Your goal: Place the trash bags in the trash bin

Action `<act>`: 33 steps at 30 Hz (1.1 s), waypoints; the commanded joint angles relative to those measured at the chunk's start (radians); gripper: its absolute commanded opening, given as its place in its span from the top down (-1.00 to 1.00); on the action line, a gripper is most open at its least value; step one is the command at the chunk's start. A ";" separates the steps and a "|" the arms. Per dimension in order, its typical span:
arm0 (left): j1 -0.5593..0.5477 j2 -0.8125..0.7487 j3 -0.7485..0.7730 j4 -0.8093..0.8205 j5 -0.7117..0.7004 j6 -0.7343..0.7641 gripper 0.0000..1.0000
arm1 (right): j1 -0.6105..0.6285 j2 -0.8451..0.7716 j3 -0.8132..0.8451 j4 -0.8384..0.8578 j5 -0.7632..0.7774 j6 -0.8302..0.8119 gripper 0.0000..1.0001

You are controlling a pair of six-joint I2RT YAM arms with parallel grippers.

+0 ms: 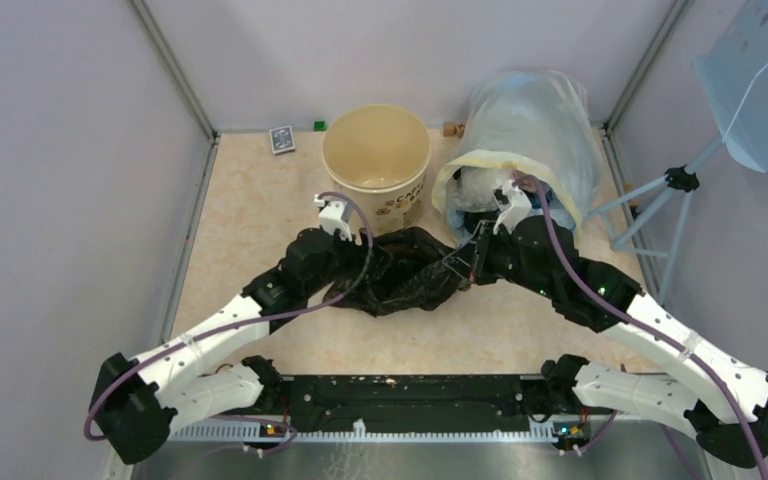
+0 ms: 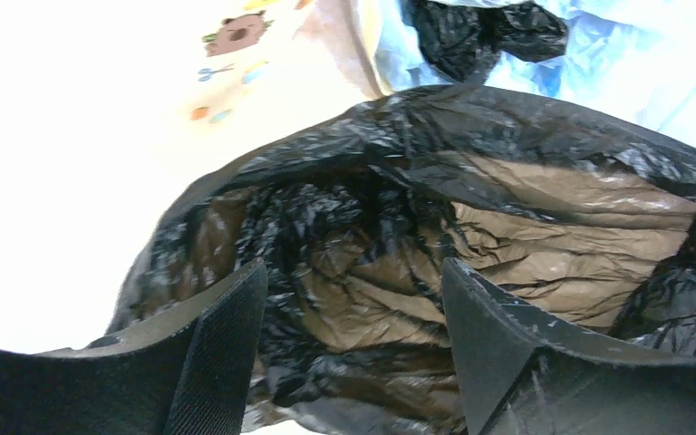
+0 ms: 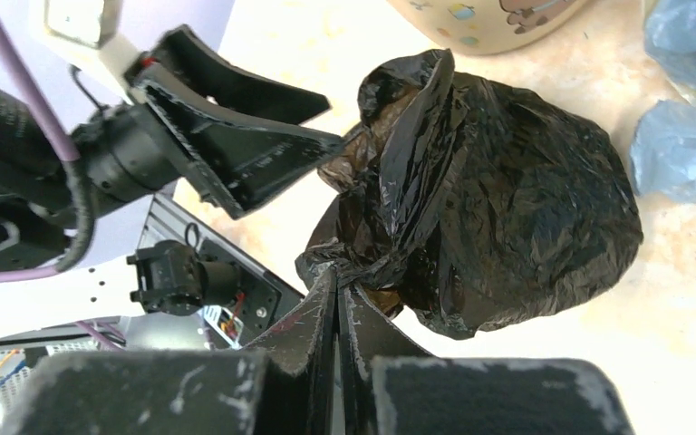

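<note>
A crumpled black trash bag (image 1: 400, 272) is held up off the table between my two grippers, just in front of the cream trash bin (image 1: 376, 160), which stands upright and open. My left gripper (image 1: 365, 255) is open, its jaws spread on either side of the bag (image 2: 507, 208) with its fingers (image 2: 222, 353) against the plastic. My right gripper (image 1: 466, 264) is shut on a pinched fold of the same bag (image 3: 507, 190) at its right end. The left gripper (image 3: 333, 120) shows open in the right wrist view, its tip at the bag's top.
A large translucent whitish sack (image 1: 532, 125) lies right of the bin, with more black bags (image 2: 489, 32) inside its mouth. A small card box (image 1: 281, 139) and a green block (image 1: 318, 126) sit at the back wall. A perforated metal panel on a tripod (image 1: 760, 80) stands outside on the right.
</note>
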 commanded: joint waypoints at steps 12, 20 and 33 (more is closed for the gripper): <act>0.033 0.027 -0.095 0.037 -0.118 0.214 -0.79 | -0.008 -0.113 -0.009 -0.254 0.116 -0.053 1.00; 0.054 0.249 -0.010 0.089 -0.115 0.256 -0.67 | -0.008 -0.123 0.006 -0.311 0.148 -0.052 1.00; 0.054 0.034 0.227 -0.349 -0.134 0.262 1.00 | -0.009 -0.022 0.203 -0.338 0.249 -0.168 1.00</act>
